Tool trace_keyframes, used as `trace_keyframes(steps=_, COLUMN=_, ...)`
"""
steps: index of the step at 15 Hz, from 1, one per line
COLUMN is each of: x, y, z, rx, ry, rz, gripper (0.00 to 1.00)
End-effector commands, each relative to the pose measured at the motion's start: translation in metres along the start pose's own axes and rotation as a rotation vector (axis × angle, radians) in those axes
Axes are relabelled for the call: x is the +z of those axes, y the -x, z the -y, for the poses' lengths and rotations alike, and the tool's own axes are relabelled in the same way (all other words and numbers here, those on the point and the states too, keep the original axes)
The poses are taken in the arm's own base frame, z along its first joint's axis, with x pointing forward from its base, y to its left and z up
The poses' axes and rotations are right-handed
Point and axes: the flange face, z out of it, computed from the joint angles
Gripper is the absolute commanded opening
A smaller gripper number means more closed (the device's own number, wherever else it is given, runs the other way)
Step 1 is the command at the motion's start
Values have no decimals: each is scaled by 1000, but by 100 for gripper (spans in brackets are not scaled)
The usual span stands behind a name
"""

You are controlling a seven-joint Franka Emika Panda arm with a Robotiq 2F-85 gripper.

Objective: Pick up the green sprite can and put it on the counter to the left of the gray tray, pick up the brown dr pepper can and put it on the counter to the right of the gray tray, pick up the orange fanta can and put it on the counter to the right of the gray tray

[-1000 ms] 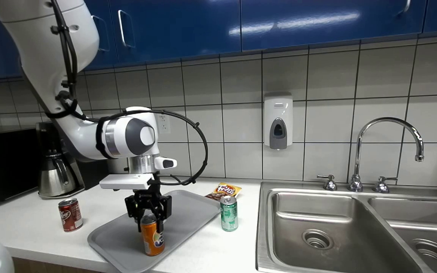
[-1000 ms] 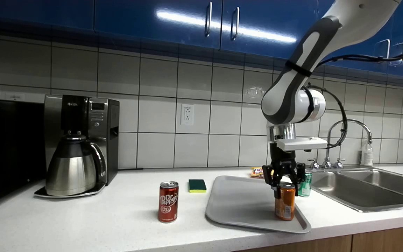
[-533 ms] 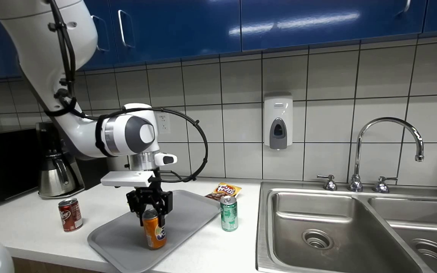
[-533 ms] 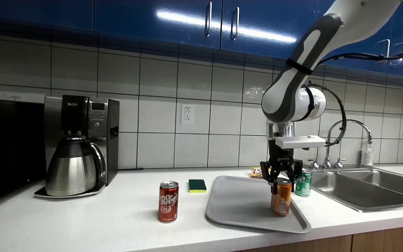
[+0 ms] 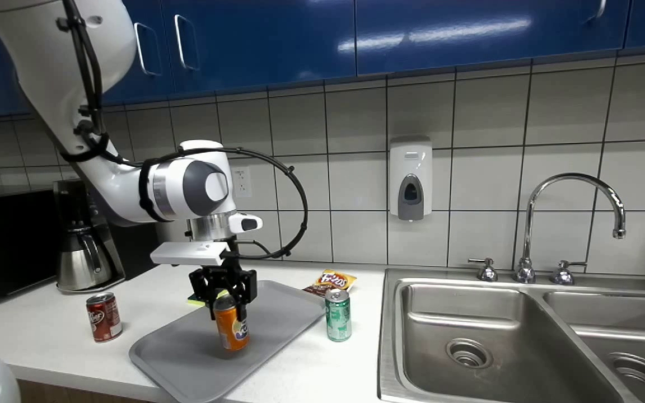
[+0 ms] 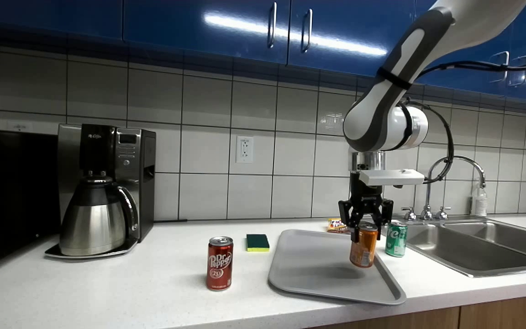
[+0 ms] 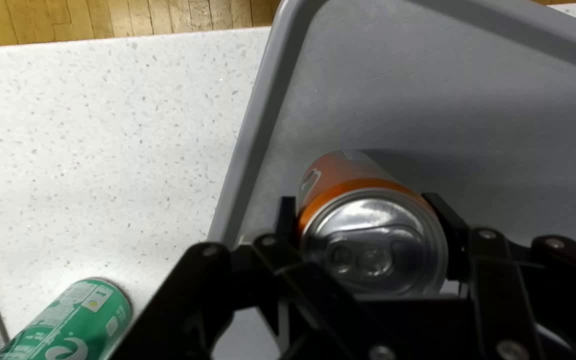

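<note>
We hold the orange Fanta can [image 6: 362, 254], slightly tilted, clamped in our pincer [image 6: 367, 236] just above the gray tray [image 6: 308, 267].

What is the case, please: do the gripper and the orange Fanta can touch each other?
Touching. The wrist view shows the gripper closed on the orange Fanta can, its fingers against both sides, no gap visible.

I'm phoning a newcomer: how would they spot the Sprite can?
Find the steel sink. On the white counter between it and the gray tray stands the Sprite can. Its green body sets it apart from the orange can and the dark red can.
</note>
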Motion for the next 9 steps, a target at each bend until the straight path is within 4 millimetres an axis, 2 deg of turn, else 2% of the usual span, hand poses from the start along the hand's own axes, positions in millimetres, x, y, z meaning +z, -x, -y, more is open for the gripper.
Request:
trace_keyframes(steps=1, x=-17, y=2, z=-17, rx=37, ry=-9, rz=-28, gripper=38)
trace_keyframes(steps=9, x=-22, y=8, z=-55, rx=123, ry=-15, rz=-41, gripper=38)
